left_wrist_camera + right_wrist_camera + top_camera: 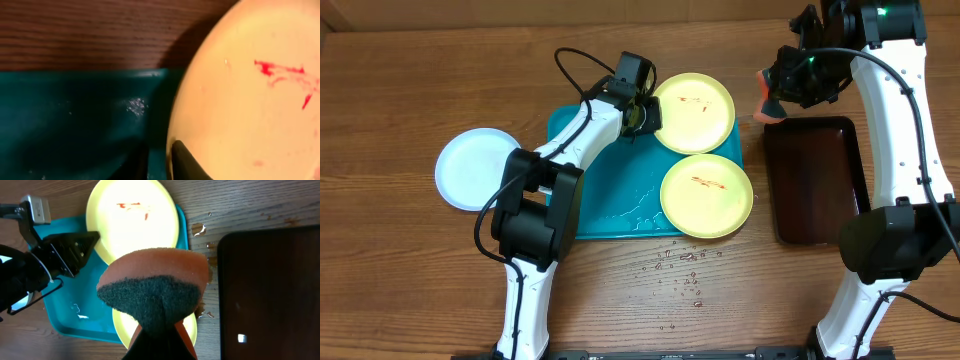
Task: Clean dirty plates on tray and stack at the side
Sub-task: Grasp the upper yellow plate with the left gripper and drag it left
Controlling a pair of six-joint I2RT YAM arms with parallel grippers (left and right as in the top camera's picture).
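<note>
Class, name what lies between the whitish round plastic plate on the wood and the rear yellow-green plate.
In the overhead view: the white-and-black left arm and the bare left part of the turquoise rectangular plastic tray.

Dark tray (815, 180) on wooden table (400, 280); droplets (680, 265); orange sponge (155, 262).

Both look like the same build. The left white tube-link arm (582, 135) has chunky black joint housings, a thin black cable (560, 65) looping off the wrist and a black wedge-fingered left gripper (652, 112). The right white arm (898, 95) has a black cable (921, 130) down its side and, I think, a tiny green light (882, 12) near the bench's far edge.
</note>
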